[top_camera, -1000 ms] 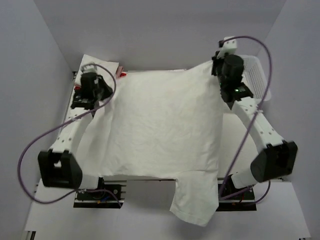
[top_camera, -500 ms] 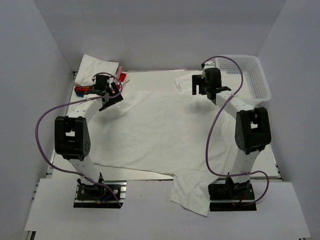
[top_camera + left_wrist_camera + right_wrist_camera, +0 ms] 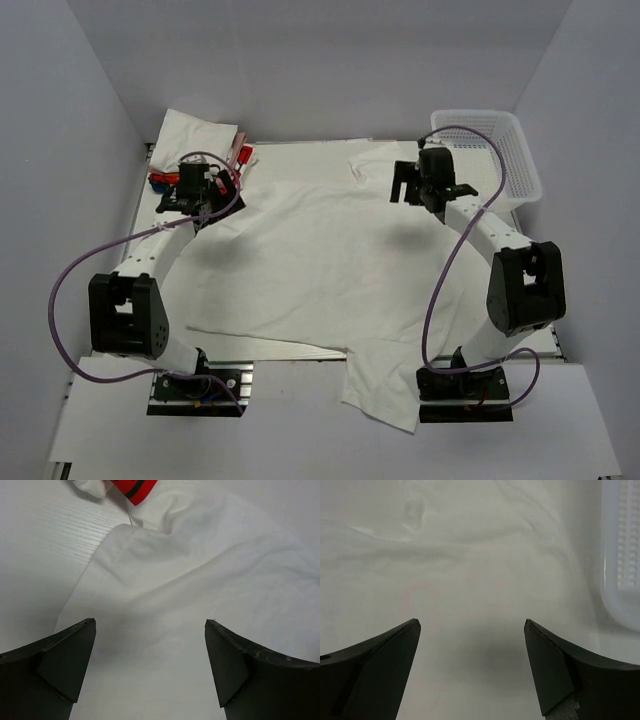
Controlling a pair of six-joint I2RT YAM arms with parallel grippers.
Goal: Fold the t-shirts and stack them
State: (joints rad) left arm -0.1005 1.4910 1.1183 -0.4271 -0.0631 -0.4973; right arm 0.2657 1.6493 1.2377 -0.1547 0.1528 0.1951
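Observation:
A large white t-shirt (image 3: 320, 260) lies spread flat across the table, one sleeve (image 3: 385, 385) hanging over the near edge. My left gripper (image 3: 212, 192) hovers open above its far left corner, and the left wrist view shows only white cloth (image 3: 200, 570) between the left gripper's (image 3: 150, 621) dark fingers (image 3: 65, 660). My right gripper (image 3: 408, 184) hangs open over the far right corner; in the right wrist view the right gripper (image 3: 472, 621) holds nothing above the cloth (image 3: 470, 555). A folded white t-shirt (image 3: 195, 130) with a red patterned one (image 3: 243, 155) beside it lies at the back left.
A white plastic mesh basket (image 3: 500, 150) stands at the back right, its rim (image 3: 622, 555) close to the right gripper. Grey walls enclose the table on three sides. The red cloth (image 3: 132, 487) sits just beyond the shirt's far left corner.
Both grippers have opened and let go of the shirt's far edge. The shirt, held up a second ago, now lies flat. Both arms have shifted slightly near the far corners.

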